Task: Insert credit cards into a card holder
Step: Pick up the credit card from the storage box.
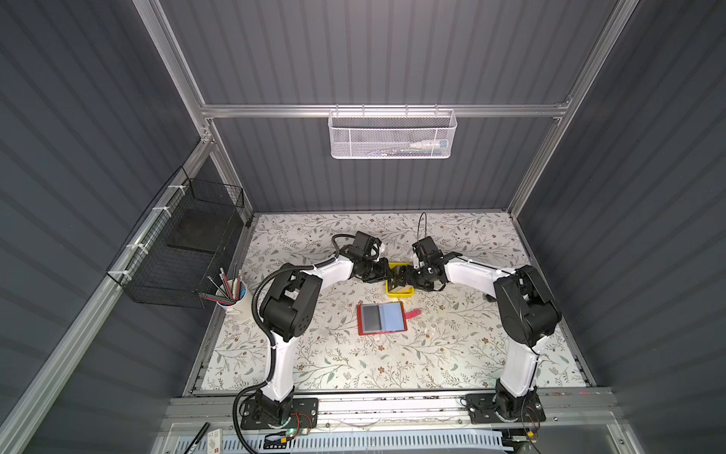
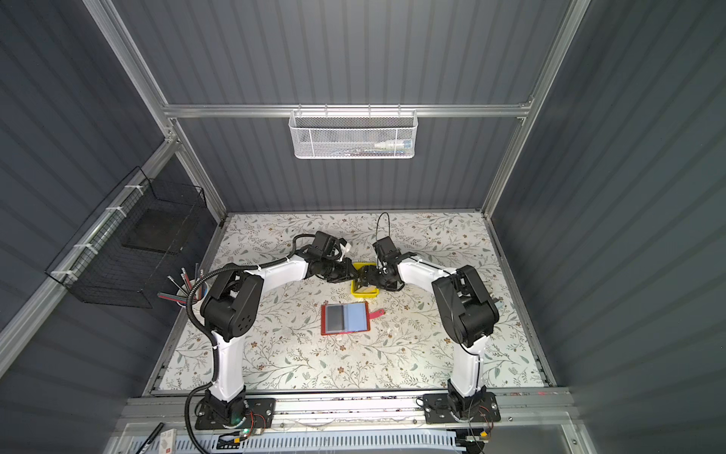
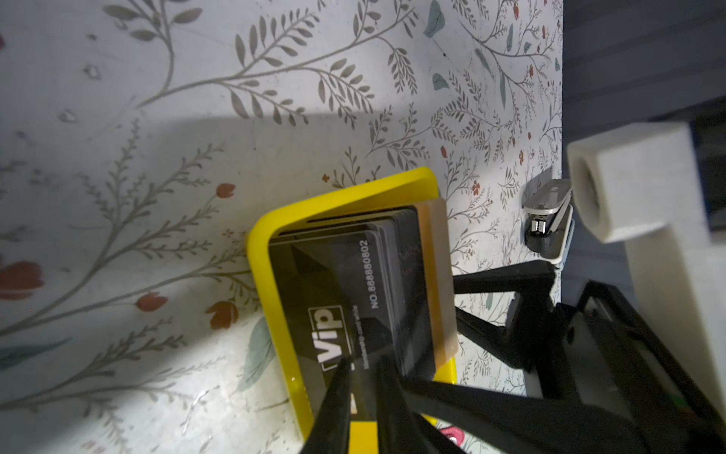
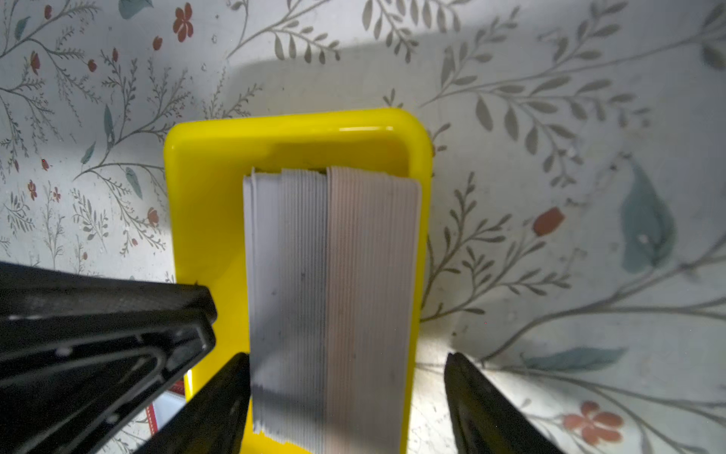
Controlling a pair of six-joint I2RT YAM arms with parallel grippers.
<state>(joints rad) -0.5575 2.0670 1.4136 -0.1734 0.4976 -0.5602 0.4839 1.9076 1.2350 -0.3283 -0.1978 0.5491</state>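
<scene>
**Left gripper poised at the front card in the yellow tray**

Black fingers (image 3: 338,393) of the left gripper (image 3: 361,363) are filling the nearest part of the left wrist view. They are reaching into the yellow tray (image 3: 263,283) with only a narrow slit showing between them. They are sitting at the edge of the front card (image 3: 345,283), the dark one lettered "Vip". Whether that slit is pinching the card, I cannot tell.

On the arm-base side of the tray, apart from it, the card holder (image 1: 381,318) is lying open and flat on the tabletop (image 1: 334,353). One of its pages is looking dark grey and the other pale blue.

Inside the tray the credit cards (image 4: 334,275) are standing on edge as a packed stack. They are crowding the wall away from the left gripper and leaving bare yellow floor on its side.

The right gripper (image 4: 349,355) is hanging over the tray with jaws spread wide, straddling the stack and gripping nothing. One finger is sitting just beside the stack's front face, and the other is lying beyond the tray wall behind it.

Several things could go wrong from here. The cards are looking thin, slick and tightly packed, so the slit could catch two at once or slide off the edge. A card binding against its neighbours could drag them over, or tip the light-looking tray. With both grippers crowding the tray, a lift could knock one against the other.
</scene>
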